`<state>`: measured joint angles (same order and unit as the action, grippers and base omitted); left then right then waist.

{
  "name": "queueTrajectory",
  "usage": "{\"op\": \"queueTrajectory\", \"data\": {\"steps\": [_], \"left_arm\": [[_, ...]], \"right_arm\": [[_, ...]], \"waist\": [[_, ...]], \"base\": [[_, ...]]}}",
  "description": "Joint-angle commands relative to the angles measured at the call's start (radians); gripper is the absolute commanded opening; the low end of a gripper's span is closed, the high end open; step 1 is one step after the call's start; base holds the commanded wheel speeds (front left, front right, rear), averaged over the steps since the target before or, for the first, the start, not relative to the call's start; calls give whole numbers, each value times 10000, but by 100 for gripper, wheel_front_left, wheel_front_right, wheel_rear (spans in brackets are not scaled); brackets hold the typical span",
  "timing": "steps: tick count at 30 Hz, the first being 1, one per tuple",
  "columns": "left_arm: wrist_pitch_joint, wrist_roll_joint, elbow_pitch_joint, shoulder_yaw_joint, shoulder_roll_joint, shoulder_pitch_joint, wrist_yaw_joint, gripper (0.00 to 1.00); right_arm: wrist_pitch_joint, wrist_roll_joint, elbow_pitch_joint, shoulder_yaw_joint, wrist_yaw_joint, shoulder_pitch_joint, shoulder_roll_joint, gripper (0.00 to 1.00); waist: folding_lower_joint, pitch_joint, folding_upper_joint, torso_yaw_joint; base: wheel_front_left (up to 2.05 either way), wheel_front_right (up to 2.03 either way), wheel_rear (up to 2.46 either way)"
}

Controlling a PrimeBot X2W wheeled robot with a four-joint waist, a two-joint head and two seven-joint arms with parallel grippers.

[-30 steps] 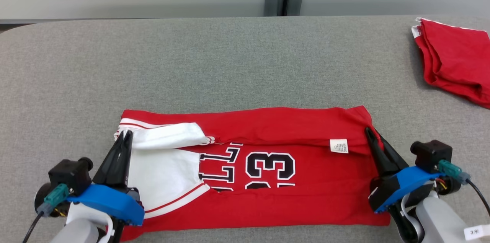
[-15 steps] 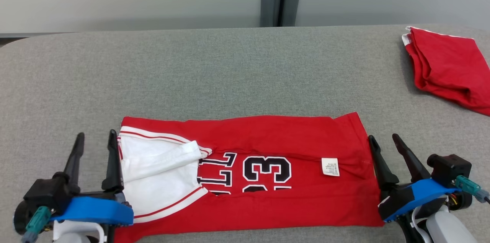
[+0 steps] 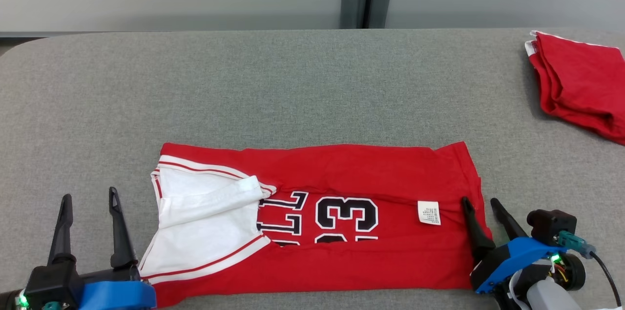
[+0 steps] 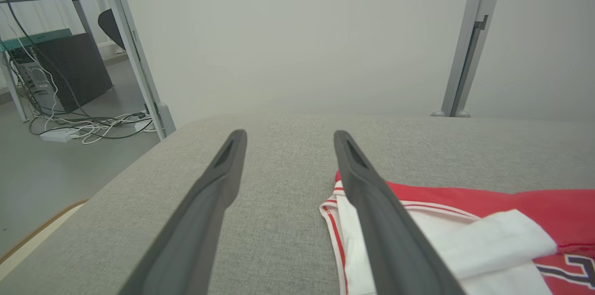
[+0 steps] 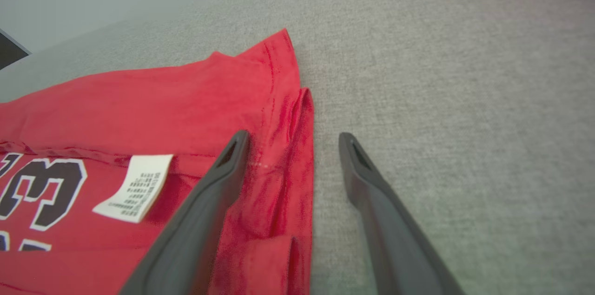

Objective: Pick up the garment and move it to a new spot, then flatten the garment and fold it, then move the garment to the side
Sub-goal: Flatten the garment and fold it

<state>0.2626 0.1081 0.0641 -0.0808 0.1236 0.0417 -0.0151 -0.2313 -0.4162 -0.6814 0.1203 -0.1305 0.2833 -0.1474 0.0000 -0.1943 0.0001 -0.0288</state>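
Left gripper (image 3: 89,193): stood open, empty, just beside the jersey's white end.
Right gripper (image 3: 478,199): stood open, empty, one finger over the hem.
Red jersey (image 3: 342,173): lay folded lengthwise on the grey table (image 3: 293,85).
Folded red cloth (image 3: 581,80): lay far right.

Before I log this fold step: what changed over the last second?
The left gripper and right gripper opened, releasing the jersey, and drew back toward the robot. The jersey stayed folded on the table; the other red garment did not move.
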Motion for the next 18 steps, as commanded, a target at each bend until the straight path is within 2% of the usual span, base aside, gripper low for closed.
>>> {"op": "queueTrajectory", "data": {"steps": [1, 4, 5, 6, 7, 12, 18], "left_arm": [[24, -225, 66, -151, -89, 107, 27, 100], [25, -470, 296, -281, -203, 169, 93, 100], [25, -472, 398, -324, -247, 186, 137, 100], [25, -497, 434, -352, -296, 182, 154, 100], [25, -537, 460, -389, -339, 172, 166, 100], [25, -681, 580, -588, -452, 201, 252, 100], [25, -786, 447, -693, -524, 350, 296, 100]], "right_arm": [[-43, -12, -228, 45, -7, 169, 58, 100], [-21, -99, -614, 208, -7, 185, 192, 100], [-24, -149, -725, 275, -7, 187, 236, 80], [-15, -214, -784, 375, -7, 199, 285, 16], [-23, -292, -800, 501, -7, 188, 360, 0], [-170, -679, -657, 780, -7, 27, 318, 0], [-295, -991, -652, 113, -4, 256, -464, 0]], "waist": [[0, -20, -1, -6], [0, -25, -1, -14], [0, -23, -1, -25], [0, -13, -1, -42], [0, 1, -1, -60], [0, 171, -1, -110], [0, 483, -1, -25]], "base": [[0, 0, 0], [0, 0, 0], [0, 0, 0], [0, 0, 0], [0, 0, 0], [0, 0, 0], [0, 0, 0]]}}
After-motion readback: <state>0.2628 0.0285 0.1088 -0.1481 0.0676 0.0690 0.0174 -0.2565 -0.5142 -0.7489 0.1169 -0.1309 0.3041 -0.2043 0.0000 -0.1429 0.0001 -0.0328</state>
